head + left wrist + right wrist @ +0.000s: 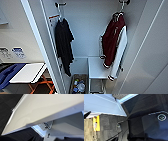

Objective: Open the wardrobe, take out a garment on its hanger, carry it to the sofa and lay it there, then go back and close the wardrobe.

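Neither wrist camera gives a clear sight of a claw's fingers, so I cannot tell whether the left or the right one is apart or together, and nothing can be seen held or touched by either. From the head view, going left to right: low at the left lies a blue upholstered shape (8, 73) with a flat white tabletop (28, 72) beside it on orange legs. Next comes the open left door (41, 45) of the tall white wardrobe (87, 25), its edge slanting down the picture. Inside, at the left, a black short-sleeved t-shirt (63, 46) hangs from a pale hanger (60, 13) on a hook near the top. On the wardrobe floor beneath it sits an open bin of small bottles and clutter (78, 86), and beside that a white inner shelf block (96, 67) with a wire basket under it. At the right of the interior hangs the maroon varsity-style jacket with white sleeves (113, 42), its striped cuffs and hem at the bottom, turned partly side-on, the white sleeve towards the right door (150, 57). Its white plastic hanger (121, 7) hooks onto a fitting at the top. In the left wrist view a broad white door panel (41, 110) slants over dark floor; in the right wrist view a white panel (102, 105) stands above grey carpet, with a yellow tag (96, 124) near it.
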Robot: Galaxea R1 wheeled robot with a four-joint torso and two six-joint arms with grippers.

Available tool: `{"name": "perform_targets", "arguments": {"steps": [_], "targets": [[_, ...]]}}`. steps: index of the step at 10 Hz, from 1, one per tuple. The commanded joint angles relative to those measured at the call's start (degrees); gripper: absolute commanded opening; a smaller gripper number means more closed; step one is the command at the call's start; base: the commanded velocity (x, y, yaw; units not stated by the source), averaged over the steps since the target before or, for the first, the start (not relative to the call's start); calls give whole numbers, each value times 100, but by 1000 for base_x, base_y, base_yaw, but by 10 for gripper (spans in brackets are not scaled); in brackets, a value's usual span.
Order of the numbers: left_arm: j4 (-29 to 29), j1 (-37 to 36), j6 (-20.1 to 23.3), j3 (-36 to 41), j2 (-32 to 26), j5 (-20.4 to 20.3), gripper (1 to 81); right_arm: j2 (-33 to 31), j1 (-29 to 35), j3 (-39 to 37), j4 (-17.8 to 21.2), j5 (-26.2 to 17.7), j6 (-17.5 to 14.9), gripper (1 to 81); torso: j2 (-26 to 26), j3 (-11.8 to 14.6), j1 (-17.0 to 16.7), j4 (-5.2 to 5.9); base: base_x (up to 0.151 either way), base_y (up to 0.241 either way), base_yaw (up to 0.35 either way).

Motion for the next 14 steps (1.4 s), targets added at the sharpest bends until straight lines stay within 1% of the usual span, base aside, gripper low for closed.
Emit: {"name": "perform_targets", "arguments": {"steps": [1,3,6,8,9,10,11,12,14], "targets": [[-1585,-608,-13,-672,157,-559,811,-343,388,463,9,-199,0,811,0,0,0,0,0,0,0],[-1981,-582,-47,-928,78,-577,811,-396,387,543,0,-216,0,811,0,0,0,0,0,0,0],[-2202,-310,-145,-1061,-98,-568,811,-317,388,516,-17,-278,0,811,0,0,0,0,0,0,0],[-2081,-38,-188,-1061,-239,-525,811,-212,379,412,-17,-278,0,811,0,0,0,0,0,0,0],[-1317,163,-119,-973,-257,-481,811,-141,353,297,-26,-287,-9,811,0,0,0,0,0,0,0],[371,445,-144,-973,-274,-454,811,-28,335,122,-26,-348,-18,811,0,0,0,0,0,0,0],[1666,630,-206,-905,-300,-351,811,69,309,-18,-26,-393,-52,811,0,0,0,0,0,0,0],[2606,779,-223,-607,-414,-235,811,122,300,-29,-26,-393,-62,811,0,0,0,0,0,0,0],[3665,1017,-338,-131,-643,-147,811,193,291,-55,-26,-410,-70,811,0,0,0,0,0,0,0]]}}
